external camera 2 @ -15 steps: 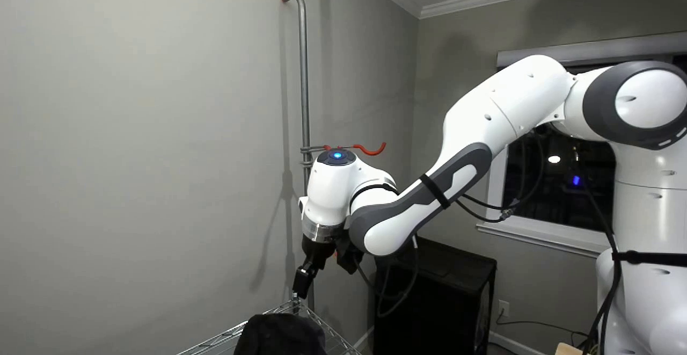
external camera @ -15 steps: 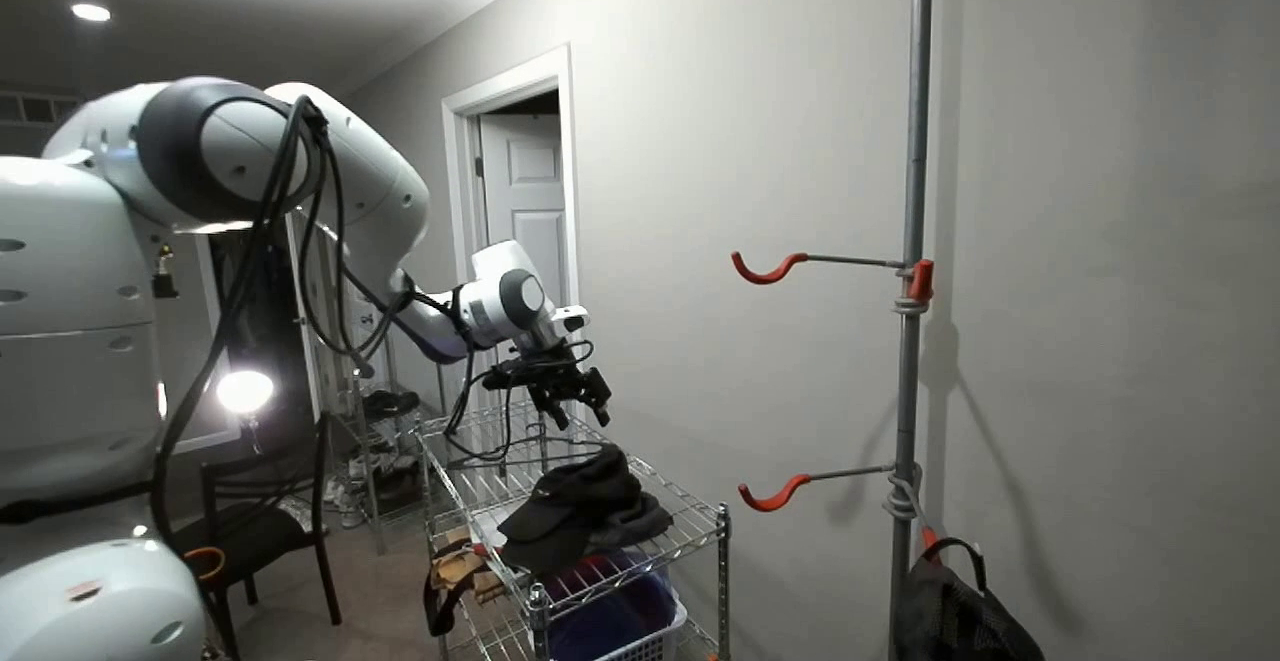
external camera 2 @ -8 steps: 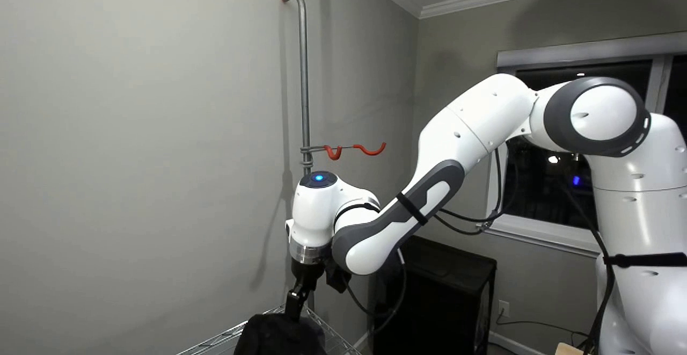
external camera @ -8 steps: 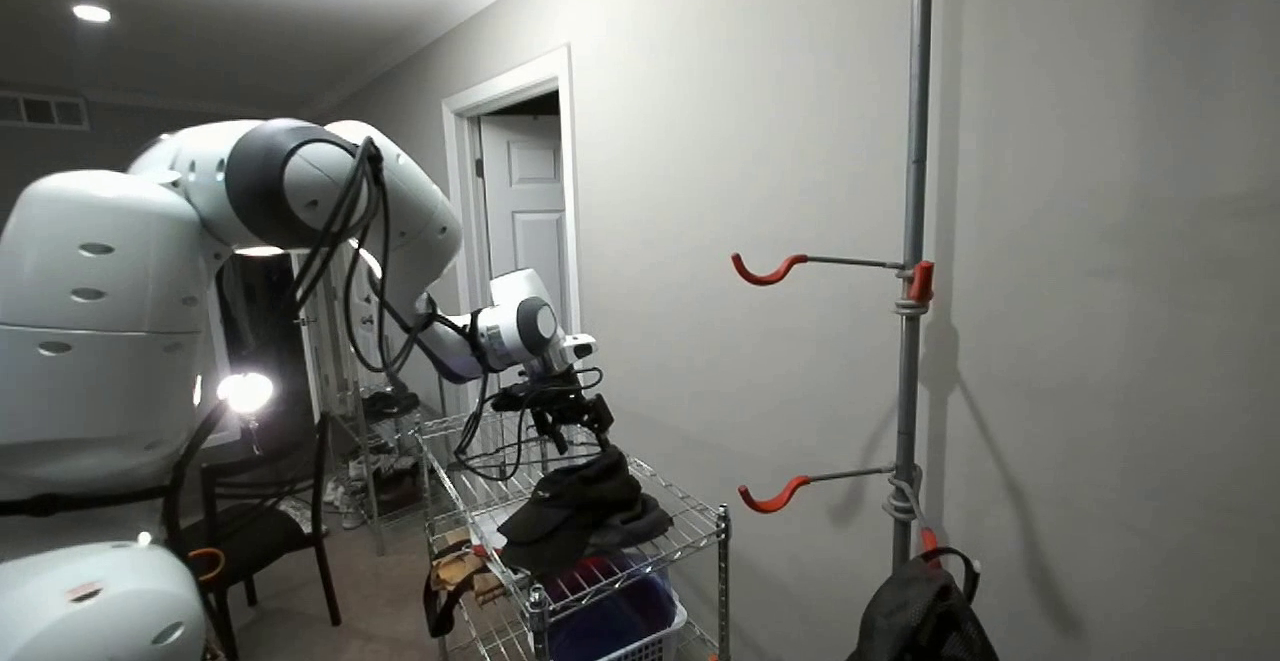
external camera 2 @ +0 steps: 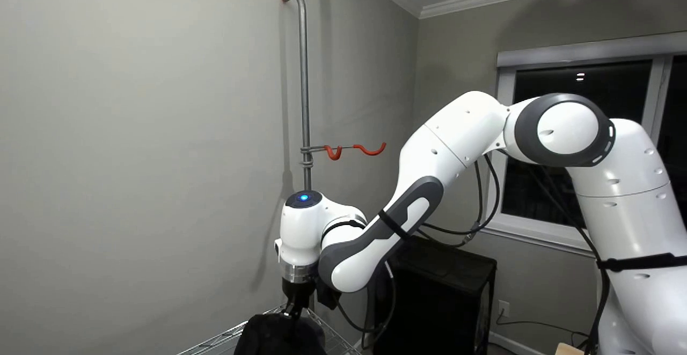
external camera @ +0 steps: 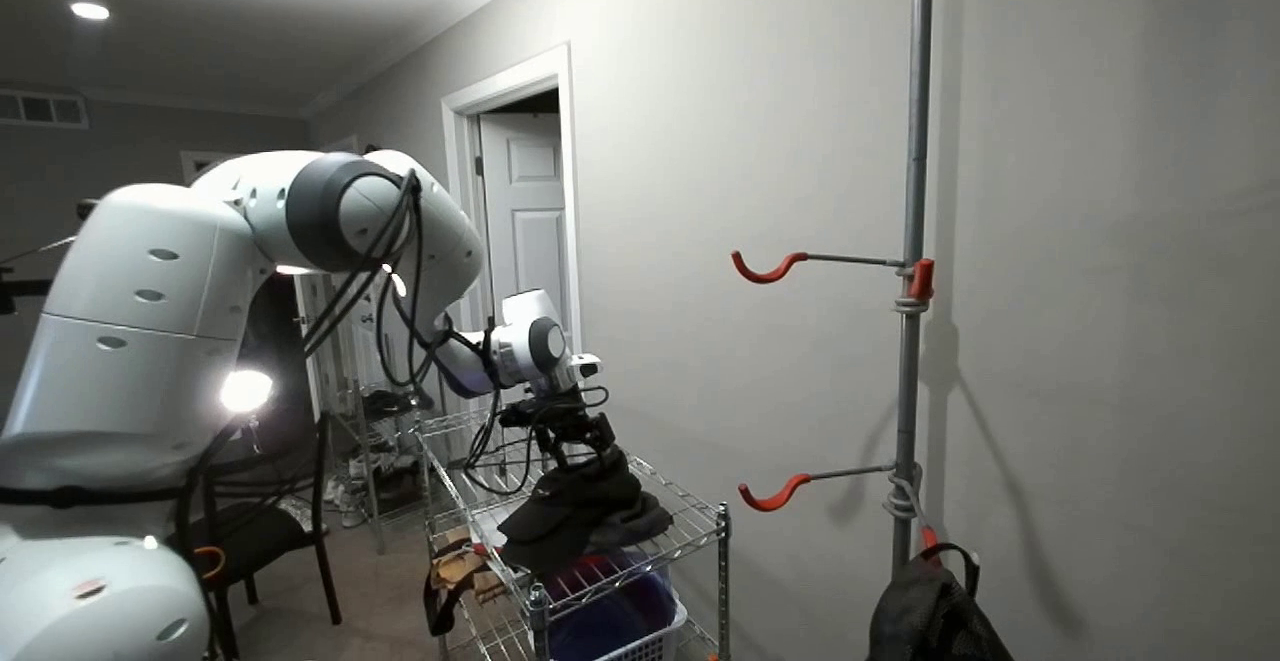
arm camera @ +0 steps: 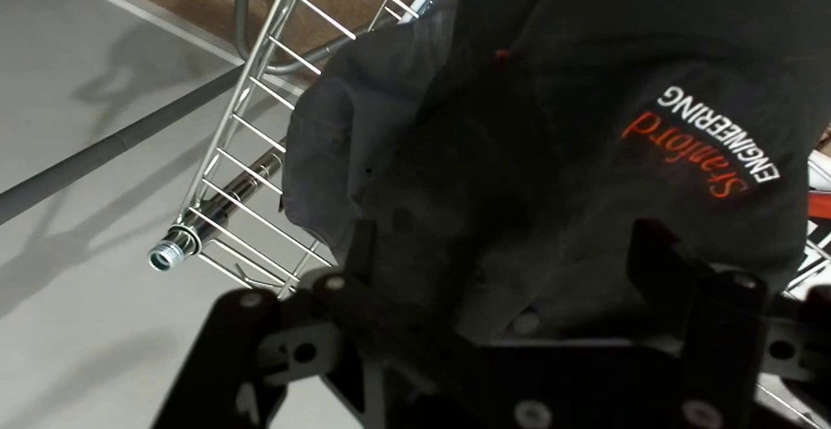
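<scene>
- Tool (arm camera: 506, 241): jaws wide, nothing gripped. In an exterior view it points down at 12 o'clock on the black cap (external camera: 575, 511). Wrist view shows cap fabric between the jaws; can't tell if there's contact.
- Black cap: on the top shelf of the wire rack (external camera: 723, 581), partly over a greyer cap (external camera: 640, 526). Brim (external camera: 540, 546) toward 7 o'clock in an exterior view.
- Wrist view: lettering (arm camera: 720, 143) at 3 o'clock on the black cap, "Stanford" in red, "ENGINEERING" in white. Greyer cap pokes out between 9 and 10 o'clock.
- Arm (external camera: 350, 206): white, reaches in from 10 o'clock of the cap in an exterior view. Blue light (external camera 2: 304, 197) glows on it in an exterior view.
- Clock from the black cap, in an exterior view: grey pole (external camera: 911, 391) at 2; red hooks (external camera: 765, 278) on it at 1 and 3; dark bag (external camera: 935, 621) between 3 and 4, strap up against the pole. Pole shows in both exterior views.
- Lower down, in an exterior view: white basket (external camera: 655, 644) at 5 with something blue inside; tan items (external camera: 458, 569) at 8.
- Background, in an exterior view: door (external camera: 537, 201) near 12, lit lamp (external camera: 246, 391) at 10, dark chair (external camera: 260, 526) at 9.
- Also in an exterior view: black box-shaped unit (external camera 2: 437, 296) between 2 and 3 o'clock of the cap, window (external camera 2: 606, 81) at 2, wall outlet (external camera 2: 503, 308) at 3.
</scene>
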You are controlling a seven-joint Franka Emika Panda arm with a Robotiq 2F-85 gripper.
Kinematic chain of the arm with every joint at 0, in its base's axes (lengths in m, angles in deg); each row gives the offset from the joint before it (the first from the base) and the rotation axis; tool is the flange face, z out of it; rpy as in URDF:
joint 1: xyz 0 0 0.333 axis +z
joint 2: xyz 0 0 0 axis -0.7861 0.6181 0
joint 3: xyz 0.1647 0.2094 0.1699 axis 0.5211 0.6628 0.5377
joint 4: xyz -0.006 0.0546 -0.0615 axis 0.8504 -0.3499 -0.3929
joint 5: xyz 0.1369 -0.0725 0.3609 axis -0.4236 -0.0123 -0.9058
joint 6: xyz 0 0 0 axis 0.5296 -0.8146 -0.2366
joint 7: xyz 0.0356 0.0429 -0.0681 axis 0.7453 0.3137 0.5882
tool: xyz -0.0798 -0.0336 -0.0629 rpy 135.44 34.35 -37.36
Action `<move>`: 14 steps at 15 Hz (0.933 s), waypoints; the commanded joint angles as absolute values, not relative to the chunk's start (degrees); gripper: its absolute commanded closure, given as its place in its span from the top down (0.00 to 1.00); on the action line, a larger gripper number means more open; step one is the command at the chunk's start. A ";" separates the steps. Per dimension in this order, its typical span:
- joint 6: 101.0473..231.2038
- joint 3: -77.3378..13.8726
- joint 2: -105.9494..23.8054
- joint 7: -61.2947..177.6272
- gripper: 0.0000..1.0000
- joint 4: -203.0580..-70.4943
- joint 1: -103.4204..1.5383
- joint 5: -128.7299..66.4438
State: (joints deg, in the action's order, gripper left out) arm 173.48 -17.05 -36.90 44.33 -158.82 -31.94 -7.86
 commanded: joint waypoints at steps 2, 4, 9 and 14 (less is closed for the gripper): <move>172.91 -17.44 -34.69 48.37 0.72 -156.79 -31.55 -10.49; 173.02 -17.42 -34.04 48.93 0.60 -156.33 -31.54 -10.92; 172.97 -17.62 -33.44 49.59 0.27 -155.73 -31.53 -12.35; 172.73 -17.88 -33.64 49.24 0.01 -155.62 -31.61 -13.46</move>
State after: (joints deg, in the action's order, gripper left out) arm 173.47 -17.30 -33.43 46.80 -156.00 -31.88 -11.01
